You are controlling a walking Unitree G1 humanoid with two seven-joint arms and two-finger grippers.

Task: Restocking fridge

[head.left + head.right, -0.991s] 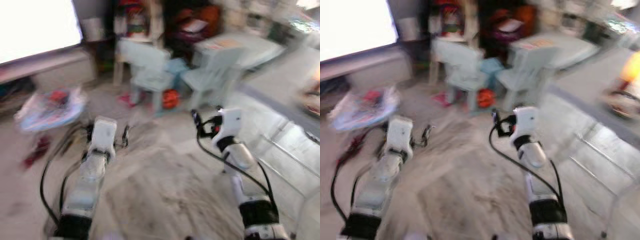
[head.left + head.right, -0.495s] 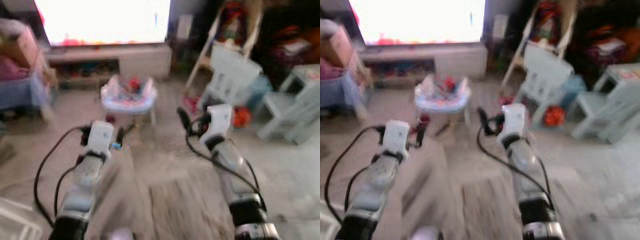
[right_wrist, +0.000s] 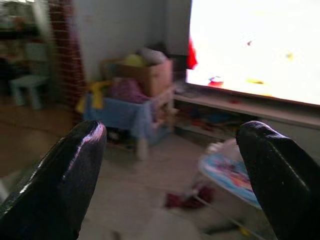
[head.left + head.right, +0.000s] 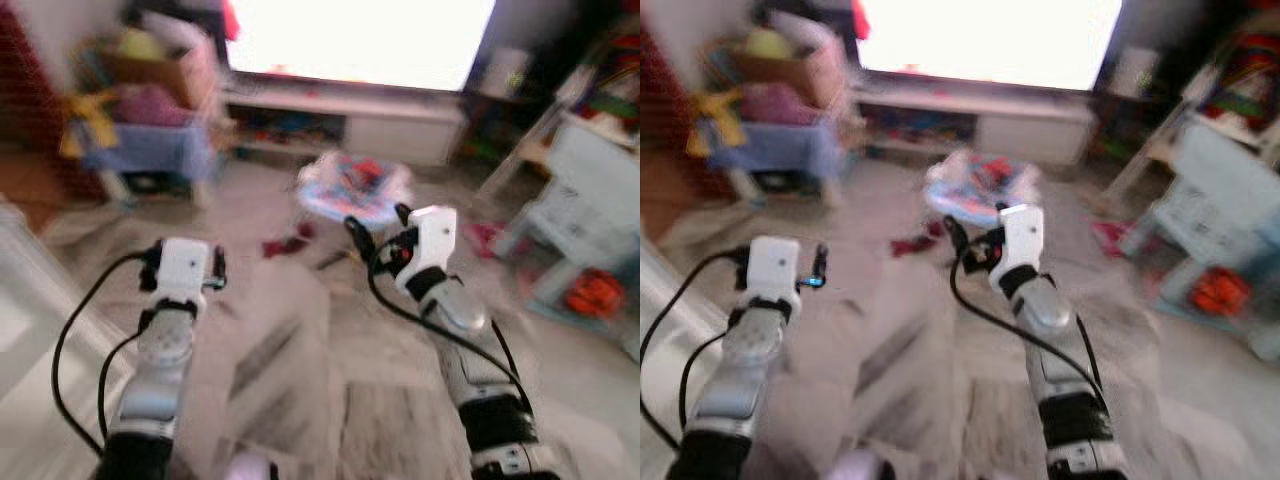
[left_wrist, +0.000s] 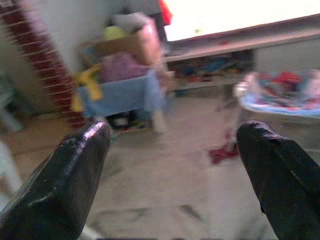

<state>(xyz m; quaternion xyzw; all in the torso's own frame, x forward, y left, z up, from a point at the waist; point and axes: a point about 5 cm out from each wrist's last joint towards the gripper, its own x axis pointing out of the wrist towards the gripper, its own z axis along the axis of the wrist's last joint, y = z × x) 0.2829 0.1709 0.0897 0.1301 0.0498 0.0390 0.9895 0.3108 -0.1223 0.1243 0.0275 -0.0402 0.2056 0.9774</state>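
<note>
Both arms are held out in front of me over a grey patterned floor (image 4: pixel 330 400) in a living room. My left gripper (image 4: pixel 185 262) is open with nothing between its fingers; the left wrist view looks between its fingers (image 5: pixel 75 165) at the floor. My right gripper (image 4: pixel 378 225) is open and empty too, and points toward a blue and white baby seat (image 4: pixel 352 190). The right wrist view has that seat (image 3: pixel 227 172) between its fingers (image 3: pixel 65 170). The pictures are blurred.
A bright screen (image 4: pixel 360 40) stands on a low white cabinet (image 4: pixel 350 115) at the back. At the left, a blue-draped table (image 4: pixel 150 150) carries a cardboard box (image 4: pixel 165 65). Pale child's chairs (image 4: pixel 590 215) stand at the right. A red scrap (image 4: pixel 285 245) lies on the floor.
The whole picture has swung left: the child's chairs slid to the right edge, the screen and baby seat moved toward the middle, and the blue-draped table came into view. Both arms keep their pose.
</note>
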